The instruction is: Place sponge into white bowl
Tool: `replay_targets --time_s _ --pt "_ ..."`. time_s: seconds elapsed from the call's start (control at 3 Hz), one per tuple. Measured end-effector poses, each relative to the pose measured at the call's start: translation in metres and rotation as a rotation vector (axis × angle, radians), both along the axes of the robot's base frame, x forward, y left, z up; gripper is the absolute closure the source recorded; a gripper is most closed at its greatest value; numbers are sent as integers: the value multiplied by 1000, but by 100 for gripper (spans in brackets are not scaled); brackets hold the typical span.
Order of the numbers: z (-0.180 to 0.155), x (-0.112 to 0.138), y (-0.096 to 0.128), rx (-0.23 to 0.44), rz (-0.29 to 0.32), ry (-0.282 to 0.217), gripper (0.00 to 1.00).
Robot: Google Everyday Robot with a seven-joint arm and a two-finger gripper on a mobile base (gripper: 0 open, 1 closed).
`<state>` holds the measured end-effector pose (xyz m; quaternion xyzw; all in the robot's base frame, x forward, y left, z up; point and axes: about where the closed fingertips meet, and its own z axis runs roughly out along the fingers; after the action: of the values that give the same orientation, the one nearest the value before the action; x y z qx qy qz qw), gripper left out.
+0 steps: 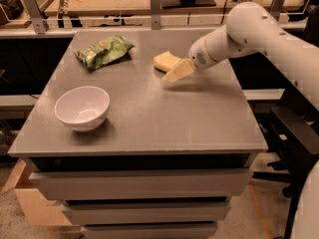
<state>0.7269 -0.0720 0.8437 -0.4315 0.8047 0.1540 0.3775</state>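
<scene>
The pale yellow sponge (163, 61) lies on the grey table (149, 118) at the back, right of the middle. My gripper (175, 73) reaches in from the right on a white arm; its yellowish fingers sit just right of and in front of the sponge, overlapping its near right edge. The white bowl (82, 107) stands upright and empty at the front left of the table, well apart from the gripper.
A green snack bag (103, 50) lies at the back left of the table. A workbench with metal posts (156, 4) runs behind the table. Drawers (134, 183) sit under the tabletop. A dark frame (296, 133) stands to the right.
</scene>
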Motion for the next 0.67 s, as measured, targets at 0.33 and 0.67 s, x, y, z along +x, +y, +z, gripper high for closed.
replay_targets --time_s 0.33,0.67 --pt "-7 5 12 16 9 10 19" --pt "-11 6 16 33 13 13 41"
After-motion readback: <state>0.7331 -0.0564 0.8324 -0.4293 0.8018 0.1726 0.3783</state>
